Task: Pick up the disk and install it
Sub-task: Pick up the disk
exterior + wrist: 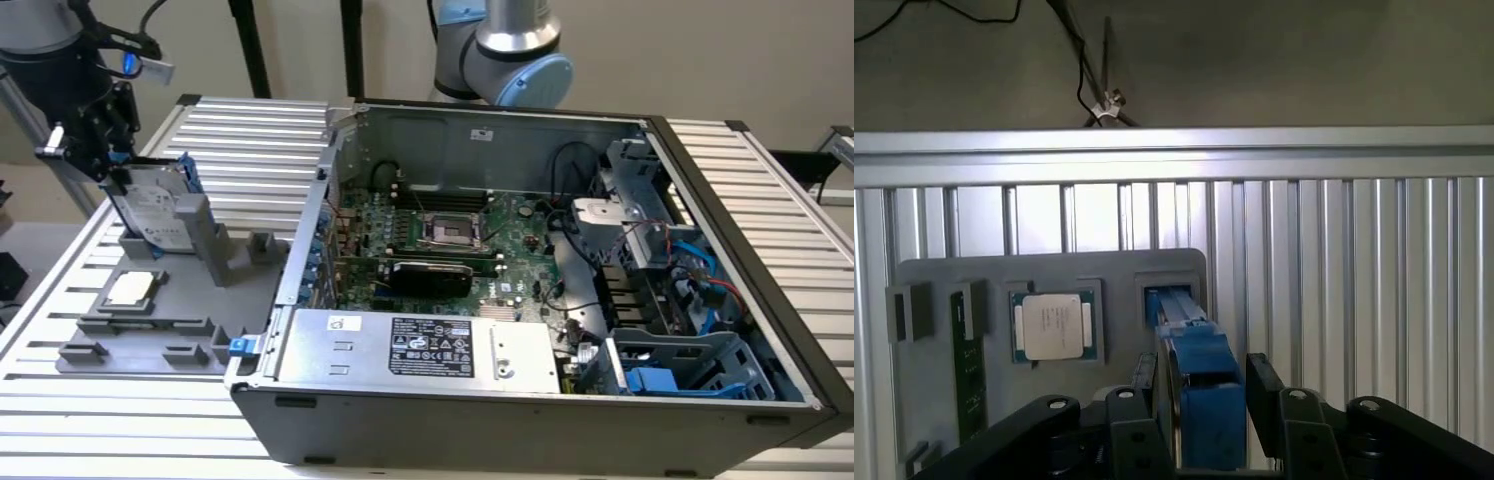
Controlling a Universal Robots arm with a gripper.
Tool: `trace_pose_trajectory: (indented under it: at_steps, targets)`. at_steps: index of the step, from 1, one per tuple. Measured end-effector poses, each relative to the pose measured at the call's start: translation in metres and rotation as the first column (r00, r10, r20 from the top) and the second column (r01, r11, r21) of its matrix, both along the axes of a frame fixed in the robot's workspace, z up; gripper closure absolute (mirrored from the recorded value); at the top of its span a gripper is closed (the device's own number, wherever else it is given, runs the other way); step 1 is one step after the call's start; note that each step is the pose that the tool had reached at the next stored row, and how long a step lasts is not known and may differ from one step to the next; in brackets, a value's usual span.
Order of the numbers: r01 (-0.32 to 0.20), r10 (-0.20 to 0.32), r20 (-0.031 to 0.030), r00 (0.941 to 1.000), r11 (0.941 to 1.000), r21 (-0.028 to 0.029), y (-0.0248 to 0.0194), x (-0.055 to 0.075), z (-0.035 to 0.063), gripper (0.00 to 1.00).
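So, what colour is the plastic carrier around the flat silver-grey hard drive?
Blue. The plastic carrier shows best in the wrist view.

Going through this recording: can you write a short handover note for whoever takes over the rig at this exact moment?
Gripper: open, one jaw on each side of the disk's upper edge, not closed on it.
Disk: standing upright in its slot on the grey tray, to the exterior view's left of the open computer case.
Done: gripper lined up on the disk.
Left: the disk is not yet gripped, lifted or installed in the case.
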State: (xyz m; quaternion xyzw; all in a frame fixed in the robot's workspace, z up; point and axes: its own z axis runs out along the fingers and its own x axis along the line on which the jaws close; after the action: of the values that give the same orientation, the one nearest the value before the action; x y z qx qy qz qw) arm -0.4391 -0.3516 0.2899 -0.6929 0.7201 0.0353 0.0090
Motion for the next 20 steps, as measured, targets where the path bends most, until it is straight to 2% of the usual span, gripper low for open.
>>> trace_pose_trajectory:
  at_steps: [6, 13, 16, 20]
  targets:
    - [-0.003, 0.003, 0.0002, 1.0000, 1.0000, 0.0000, 0.0002, -0.0012, -0.0001, 0.52]
    - [-0.008, 0.008, 0.0152, 0.9999, 1.0000, 0.0000, 0.0015, -0.0018, -0.0015, 0.52]
    - [-0.011, 0.011, 0.0159, 0.9998, 0.9999, -0.0004, 0.0019, -0.0020, -0.0015, 0.52]
    - [-0.013, 0.013, 0.0159, 0.9998, 0.9999, -0.0006, 0.0020, -0.0024, -0.0015, 0.66]
